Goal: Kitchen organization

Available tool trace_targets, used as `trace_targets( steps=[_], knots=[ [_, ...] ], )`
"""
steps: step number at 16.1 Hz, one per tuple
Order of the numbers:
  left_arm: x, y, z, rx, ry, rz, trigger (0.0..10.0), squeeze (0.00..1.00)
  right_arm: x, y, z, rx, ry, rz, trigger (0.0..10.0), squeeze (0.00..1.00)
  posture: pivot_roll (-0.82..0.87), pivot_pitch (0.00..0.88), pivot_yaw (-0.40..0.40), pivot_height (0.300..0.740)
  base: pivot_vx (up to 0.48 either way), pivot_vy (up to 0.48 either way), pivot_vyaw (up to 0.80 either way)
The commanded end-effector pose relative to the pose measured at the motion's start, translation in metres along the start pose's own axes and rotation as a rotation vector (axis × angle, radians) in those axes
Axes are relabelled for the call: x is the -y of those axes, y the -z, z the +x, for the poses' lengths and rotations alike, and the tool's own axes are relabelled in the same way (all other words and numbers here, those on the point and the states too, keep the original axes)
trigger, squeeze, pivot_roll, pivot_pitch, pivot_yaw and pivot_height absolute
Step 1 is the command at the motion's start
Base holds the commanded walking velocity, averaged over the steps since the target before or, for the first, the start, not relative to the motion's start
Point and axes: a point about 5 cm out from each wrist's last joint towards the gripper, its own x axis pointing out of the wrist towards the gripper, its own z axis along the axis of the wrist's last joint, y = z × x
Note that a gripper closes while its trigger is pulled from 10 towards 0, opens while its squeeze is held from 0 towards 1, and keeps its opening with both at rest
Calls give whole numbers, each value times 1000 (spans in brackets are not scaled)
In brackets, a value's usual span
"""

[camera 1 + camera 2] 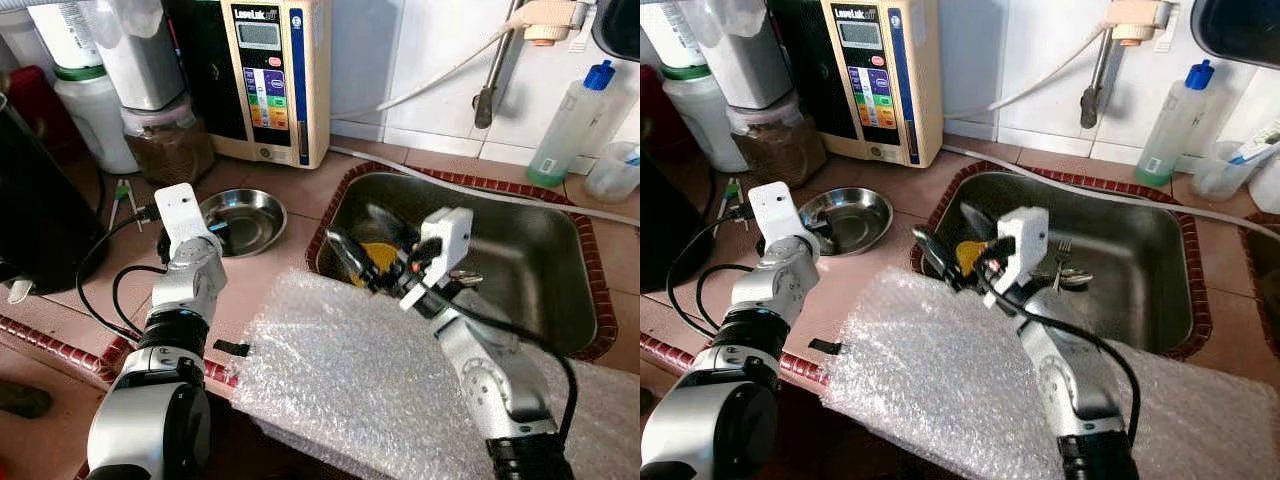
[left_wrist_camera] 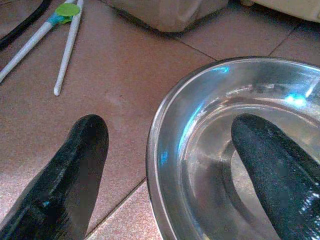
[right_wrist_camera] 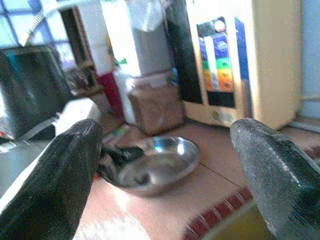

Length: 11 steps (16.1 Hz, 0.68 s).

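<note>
- Right now my left gripper (image 2: 165, 165) is spread wide and straddles the near rim of the steel bowl (image 1: 243, 220): one finger (image 2: 67, 175) sits outside on the tiled counter (image 1: 290, 190), the other is inside the basin.
- That bowl stands on the counter between the sink (image 1: 520, 250) and the brown-filled jar (image 1: 167, 145), just in front of the cream water ionizer (image 1: 275, 75).
- I judge it thin, stiff and light, with a polished wall that will be slick under rubber pads; the rim is the only sensible hold, one finger in and one out, pinched low enough that it cannot tip or skid away.
- My right gripper (image 1: 352, 262) is also wide apart and holds nothing; it hovers at the sink's near-left edge, above the sheet of bubble wrap (image 1: 350, 380) draped over the counter front.
- Counted: one steel bowl, one sink, one sheet of bubble wrap.
- A single pair of white training chopsticks (image 2: 50, 45) joined by a green clip lies on the tiles near the bowl.
- Down in the sink I can make out something yellow (image 1: 970, 252) and a fork (image 1: 1063, 262); what else lies there I cannot tell.
- One green-tinted squeeze bottle (image 1: 570, 125) with a blue cap stands behind the sink.
</note>
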Motion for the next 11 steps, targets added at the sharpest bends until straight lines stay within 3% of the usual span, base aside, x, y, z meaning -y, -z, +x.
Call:
trace_targets(
  steps=[1, 5, 6, 7, 8, 10, 11],
  knots=[
    [-4, -6, 2, 16, -21, 3, 10000, 0, -4, -5, 2, 14, -24, 9, 10000, 0, -68, 61, 78, 740, 0, 0, 0],
    [5, 4, 0, -101, 47, 18, 10000, 0, -15, 1, 0, -51, -110, 32, 10000, 0, -70, 64, 80, 740, 0, 0, 0],
    [9, 4, -1, -108, 64, 18, 9490, 0, -17, 2, -1, -57, -126, 37, 10000, 0, -70, 64, 80, 740, 0, 0, 0],
    [13, 3, -2, -113, 94, 1, 8431, 0, -20, 2, -2, -64, -151, 53, 10000, 0, -70, 64, 83, 740, 0, 0, 0],
    [16, 4, -2, -140, 126, -42, 3725, 0, -25, 4, -4, -82, -190, 66, 10000, 0, -70, 64, 85, 740, 0, 0, 0],
    [17, 5, -3, -179, 133, -95, 745, 0, -27, 7, -6, -101, -200, 64, 10000, 0, -70, 65, 86, 740, 0, 0, 0],
    [17, 5, -3, -192, 139, -122, 0, 0, -27, 8, -6, -104, -200, 64, 10000, 0, -68, 67, 86, 740, 0, 0, 0]
  ],
)
